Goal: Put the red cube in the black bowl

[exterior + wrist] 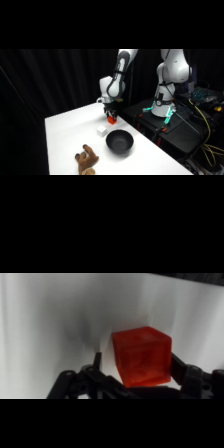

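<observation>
The red cube [111, 119] lies near the table's far right edge, right under my gripper [111, 114]. In the wrist view the red cube [142, 356] fills the space between the two fingers of my gripper [137, 369]. The right finger [180, 369] is against the cube's side, while the left finger [97, 360] stands a small gap away from it, so the gripper is open around the cube. The black bowl [119, 141] sits nearer the front, a short way from the cube, with nothing in it.
A white cube [102, 131] lies just left of the bowl. A brown hand-shaped object [86, 161] rests near the table's front edge. The table's right edge [150, 145] runs close behind the bowl and the cube.
</observation>
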